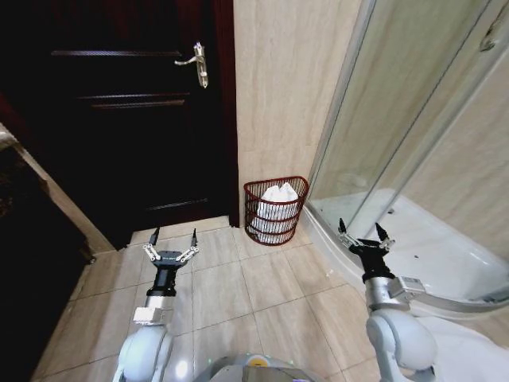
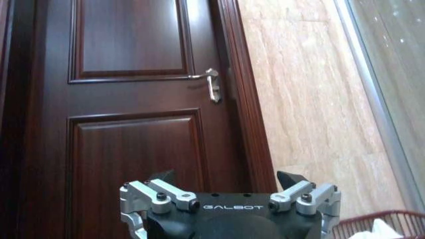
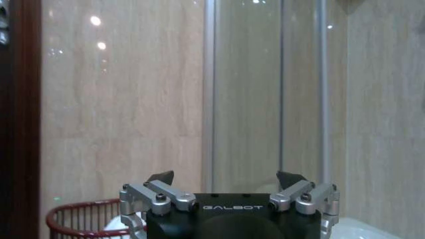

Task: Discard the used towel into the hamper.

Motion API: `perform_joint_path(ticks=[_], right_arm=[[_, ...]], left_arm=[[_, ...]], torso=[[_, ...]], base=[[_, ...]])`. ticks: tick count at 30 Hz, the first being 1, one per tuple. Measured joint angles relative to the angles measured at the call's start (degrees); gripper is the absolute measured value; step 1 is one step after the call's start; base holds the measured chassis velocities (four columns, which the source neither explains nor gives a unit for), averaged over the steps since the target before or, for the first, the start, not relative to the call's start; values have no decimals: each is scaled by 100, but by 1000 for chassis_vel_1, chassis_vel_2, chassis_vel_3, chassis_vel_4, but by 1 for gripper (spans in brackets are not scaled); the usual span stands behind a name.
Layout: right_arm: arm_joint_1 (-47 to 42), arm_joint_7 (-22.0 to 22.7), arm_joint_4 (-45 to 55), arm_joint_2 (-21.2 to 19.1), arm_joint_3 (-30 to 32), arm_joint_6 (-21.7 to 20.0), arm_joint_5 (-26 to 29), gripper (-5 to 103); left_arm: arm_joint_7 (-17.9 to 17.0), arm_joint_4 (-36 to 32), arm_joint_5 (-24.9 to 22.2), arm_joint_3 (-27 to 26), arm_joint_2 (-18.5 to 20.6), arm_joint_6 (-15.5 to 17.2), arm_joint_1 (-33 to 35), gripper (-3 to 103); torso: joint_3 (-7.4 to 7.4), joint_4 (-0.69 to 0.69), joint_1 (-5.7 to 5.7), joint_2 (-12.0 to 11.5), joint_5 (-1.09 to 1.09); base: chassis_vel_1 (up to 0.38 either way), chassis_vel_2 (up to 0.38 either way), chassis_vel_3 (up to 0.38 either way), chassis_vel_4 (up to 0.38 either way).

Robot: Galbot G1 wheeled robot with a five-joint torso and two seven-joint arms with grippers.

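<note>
Dark red-brown wire ribs and horizontal hoops make up the small round hamper [image 1: 275,210], which stands on the beige tiled floor [image 1: 231,294] in the corner, against the beige stone-look wall [image 1: 282,87], between the dark brown panelled wooden door [image 1: 135,119] and the curved glass shower enclosure [image 1: 398,111]. A white crumpled towel [image 1: 279,196] lies inside the hamper, its top rising just above the rim.

The left gripper [image 1: 170,242] hangs over the floor tiles in front of the door, well apart from the hamper, with its two dark-tipped fingers spread wide and nothing between them. In the left wrist view the same gripper [image 2: 228,178] points at the door below the silver lever handle [image 2: 210,83], and a piece of the hamper's rim [image 2: 378,219] with a bit of white towel [image 2: 381,228] sits at the corner of the frame.

The right gripper [image 1: 363,234] hangs beside the white curved shower tray [image 1: 445,247], to the right of the hamper and apart from it, fingers likewise splayed and empty. In the right wrist view this gripper [image 3: 226,178] faces the wall and the glass panel, with the hamper [image 3: 83,219] low to one side, near the door frame
</note>
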Motion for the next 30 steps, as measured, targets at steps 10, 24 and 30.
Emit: perform_joint_path(ticks=[10,24,30], right_arm=[[-76,97,222,106,-17,-119,-194,100],[-310,102,288,135,327,36,-125,100],[-463,100,299,154,464,174,-40,100]], left_arm=[[126,215,-228,-36,119,-282,25,100],[202,222,-271,-56,135,-483,104,100],[240,257,-125,-21,65,-530,99,100]], torso=[[0,0,0,0,-1],[0,0,0,0,0],[0,0,0,0,-1]], base=[[-62,-58,62,63],[-33,-32,31,34],[-19,-24,14,19]])
